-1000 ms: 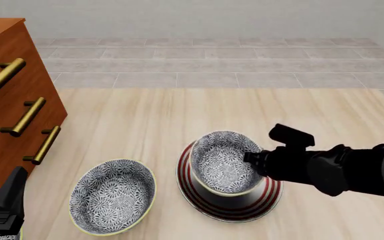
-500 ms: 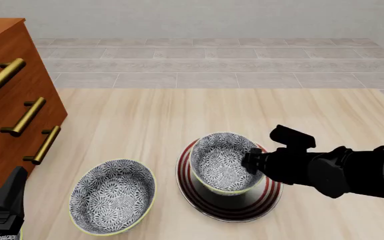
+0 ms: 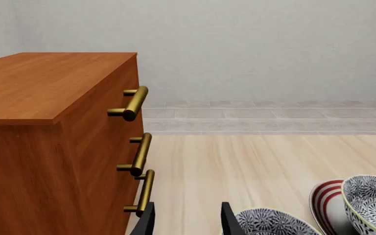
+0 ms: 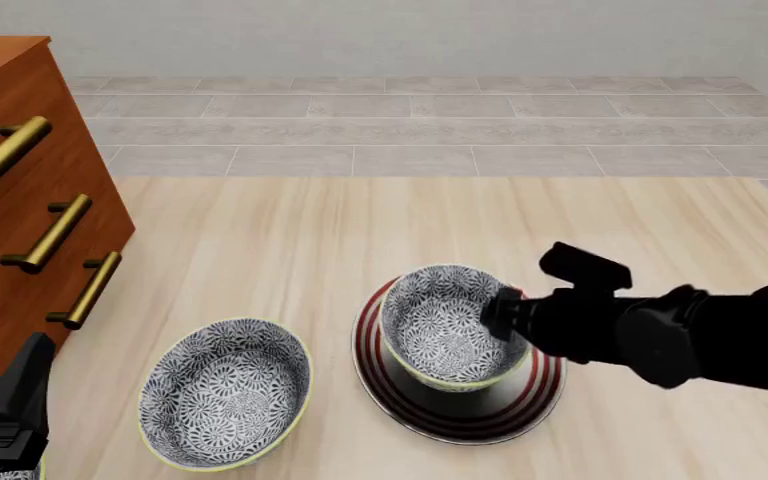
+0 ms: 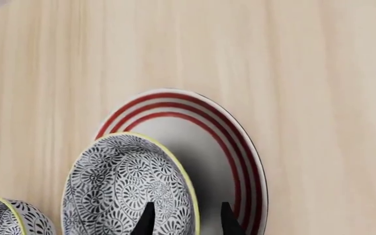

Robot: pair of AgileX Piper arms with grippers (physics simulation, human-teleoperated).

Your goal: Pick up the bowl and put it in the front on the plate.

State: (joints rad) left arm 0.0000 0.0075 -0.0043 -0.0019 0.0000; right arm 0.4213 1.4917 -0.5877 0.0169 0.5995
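Observation:
The bowl (image 4: 440, 325) with the blue-grey floral pattern and pale yellow rim sits upright on the plate (image 4: 458, 422), a white plate with red rings. In the right wrist view the bowl (image 5: 126, 186) rests toward one side of the plate (image 5: 240, 147). My right gripper (image 4: 502, 315) is at the bowl's right rim. It is open, and its fingers (image 5: 147, 218) stand wide apart on either side of the rim. My left gripper (image 3: 186, 223) is open and holds nothing, low at the near left of the table (image 4: 24, 385). The bowl (image 3: 374, 200) and plate (image 3: 325, 196) also show in the left wrist view.
A wider, shallower bowl (image 4: 224, 392) with the same pattern stands just left of the plate. A wooden drawer cabinet (image 4: 24, 200) with brass handles occupies the left side. Bare wooden tabletop lies beyond and to the right of the plate.
The bowl has stayed upright and resting on the plate. The right arm lifted slightly at the rim. The left arm has not moved.

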